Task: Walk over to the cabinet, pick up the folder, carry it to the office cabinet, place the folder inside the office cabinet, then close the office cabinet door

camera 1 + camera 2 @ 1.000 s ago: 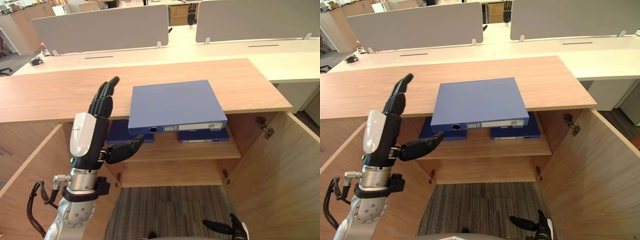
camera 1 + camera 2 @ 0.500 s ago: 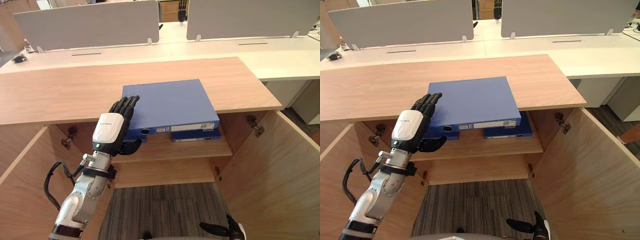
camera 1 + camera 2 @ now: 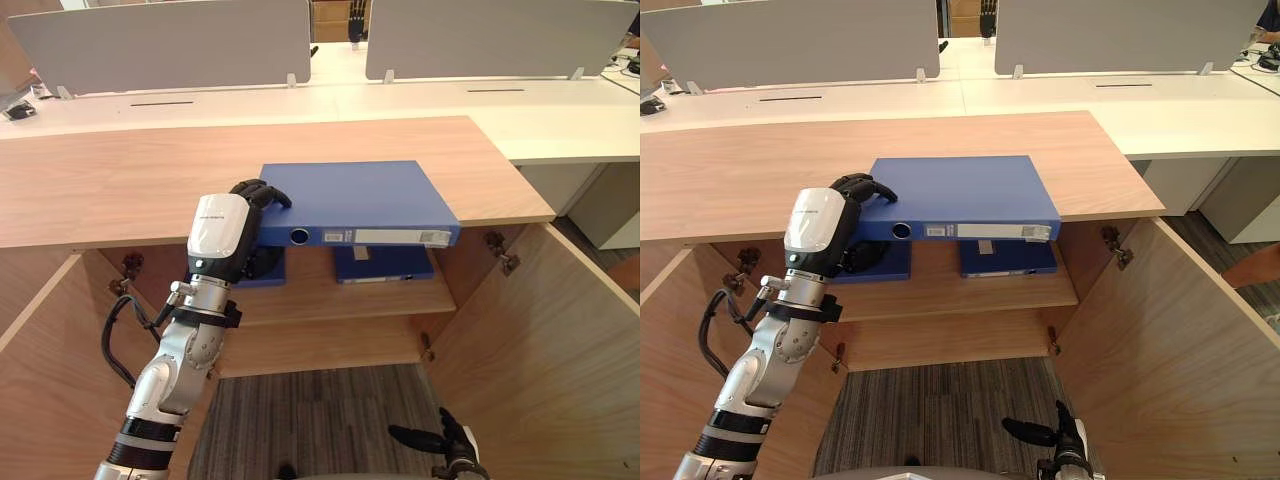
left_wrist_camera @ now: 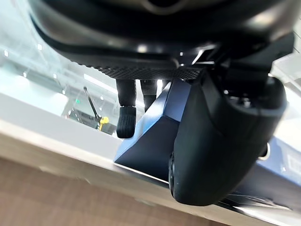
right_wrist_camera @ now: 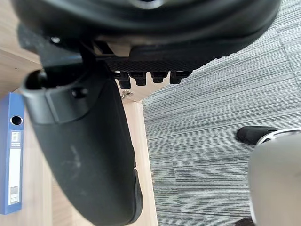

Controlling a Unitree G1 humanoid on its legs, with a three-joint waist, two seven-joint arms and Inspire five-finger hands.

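Since half a second ago the left hand (image 3: 225, 232) has begun to close on the near left corner of the folder (image 3: 350, 192), and the folder has swung so that its spine now faces the robot almost squarely instead of slanting. A second ago that hand was raised and spread open, well clear of it. Now the fingers (image 3: 262, 190) curl over the blue cover while the thumb goes beneath the corner; the left wrist view shows the same pose from close up, with fingers (image 4: 126, 117) over the upper face of the folder (image 4: 150, 141) and the thumb (image 4: 221, 141) under it. The folder lies flat on the cabinet top (image 3: 100, 190), and its spine edge, with a round hole and a pale label, juts out past the front lip of the wood above the open compartment. Whether the corner is raised off the top I cannot tell. Below, on the shelf (image 3: 330, 298), two more blue folders lie side by side, one (image 3: 385, 264) under the middle of the upper folder and one (image 3: 268, 268) partly behind the left hand. Both doors stand open, the right door (image 3: 545, 340) and the left door (image 3: 40, 380) flanking the striped carpet (image 3: 320, 410). Behind the cabinet runs a white desk (image 3: 560, 120) with grey dividers (image 3: 170, 45). The right hand (image 3: 440, 440) hangs low over the carpet, fingers loose and holding nothing.
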